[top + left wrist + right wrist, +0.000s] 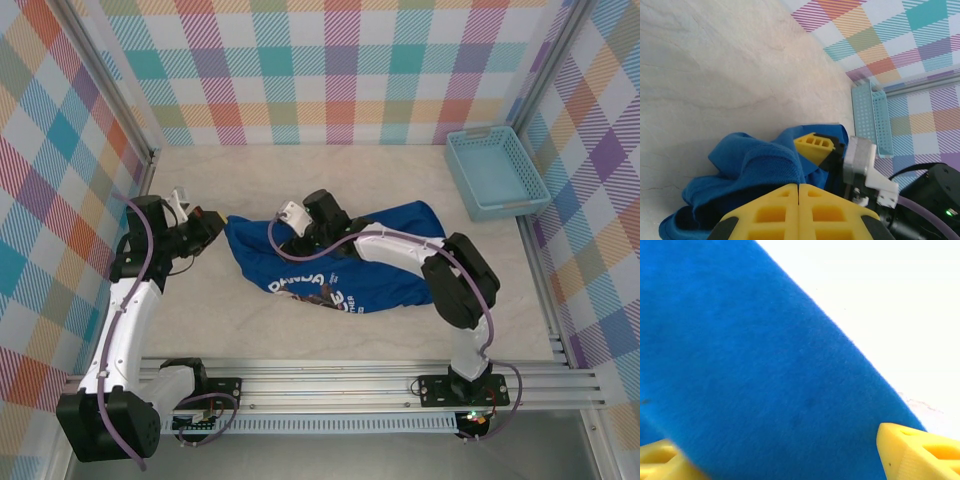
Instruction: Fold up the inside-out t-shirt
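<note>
The inside-out t-shirt [385,265] is a royal-blue heap mid-table with white print showing on its near side. My left gripper [207,226] sits at the shirt's left corner. In the left wrist view its yellow fingers [799,200] are pressed together with a ridge of the blue t-shirt [757,167] running into their tips. My right arm reaches across the shirt, and its gripper [280,230] hovers low over the left part. In the right wrist view that gripper [790,460] is open, its fingers spread wide over flat blue cloth [755,365]. One right finger [815,145] also shows in the left wrist view.
A light-blue lattice basket [495,175] stands at the back right by the wall; in the left wrist view the basket [875,117] lies beyond the shirt. Checked walls enclose the table on three sides. Bare tabletop [250,175] lies behind the shirt.
</note>
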You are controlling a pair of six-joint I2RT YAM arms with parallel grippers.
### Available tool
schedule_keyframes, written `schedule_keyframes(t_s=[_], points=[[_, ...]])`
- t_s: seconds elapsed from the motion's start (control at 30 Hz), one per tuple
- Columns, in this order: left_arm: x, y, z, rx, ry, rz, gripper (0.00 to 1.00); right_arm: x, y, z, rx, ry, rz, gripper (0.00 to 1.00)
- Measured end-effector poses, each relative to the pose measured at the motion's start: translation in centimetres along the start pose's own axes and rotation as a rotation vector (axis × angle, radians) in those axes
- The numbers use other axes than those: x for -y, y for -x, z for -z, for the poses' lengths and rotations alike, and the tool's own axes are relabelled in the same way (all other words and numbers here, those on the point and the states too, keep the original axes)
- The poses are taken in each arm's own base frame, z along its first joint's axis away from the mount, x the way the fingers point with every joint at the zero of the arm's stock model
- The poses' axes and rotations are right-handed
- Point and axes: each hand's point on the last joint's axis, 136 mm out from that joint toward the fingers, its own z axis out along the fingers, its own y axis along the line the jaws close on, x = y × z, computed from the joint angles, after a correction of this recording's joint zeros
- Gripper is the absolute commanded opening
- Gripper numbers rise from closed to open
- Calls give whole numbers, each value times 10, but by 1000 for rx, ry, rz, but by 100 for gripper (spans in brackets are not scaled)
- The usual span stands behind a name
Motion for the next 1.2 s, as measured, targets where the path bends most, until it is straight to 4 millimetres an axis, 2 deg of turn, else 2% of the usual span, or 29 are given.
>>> schedule_keyframes(t_s=[0.03,0.1,0.17,0.23,0.3,0.37,0.43,0.6,0.7,0.77,0.83,0.93,1.0,1.07,1.2], points=[[0,0,0,0,0,0,0,1,-2,-4,-5,-3,3,77],[0,0,0,0,0,0,0,3,-9,-15,-19,-8,10,66],[0,0,0,0,0,0,0,5,-17,-22,-40,-15,8,41],[-1,0,0,1,6,2,0,10,-23,-27,-59,-20,-9,21],[-4,2,0,15,22,4,4,12,-27,-24,-72,-11,-41,2],[-8,6,0,43,38,13,8,17,-25,-13,-75,9,-95,0],[-15,9,-5,79,54,30,16,24,-17,11,-57,36,-158,0],[-31,16,-28,132,124,53,42,42,25,99,61,81,-347,0],[-40,13,-48,112,189,25,50,46,38,131,111,130,-474,0],[-38,4,-53,99,218,-27,53,46,36,135,104,164,-559,0],[-25,-14,-54,71,216,-105,57,43,28,130,69,192,-635,0],[12,-54,-51,21,111,-220,61,38,15,119,11,224,-728,0],[27,-85,-53,-29,35,-260,63,36,10,116,-17,238,-777,0],[31,-117,-66,-101,-10,-280,64,34,10,115,-24,250,-809,0],[23,-162,-105,-237,0,-304,66,36,13,118,-17,273,-864,0]])
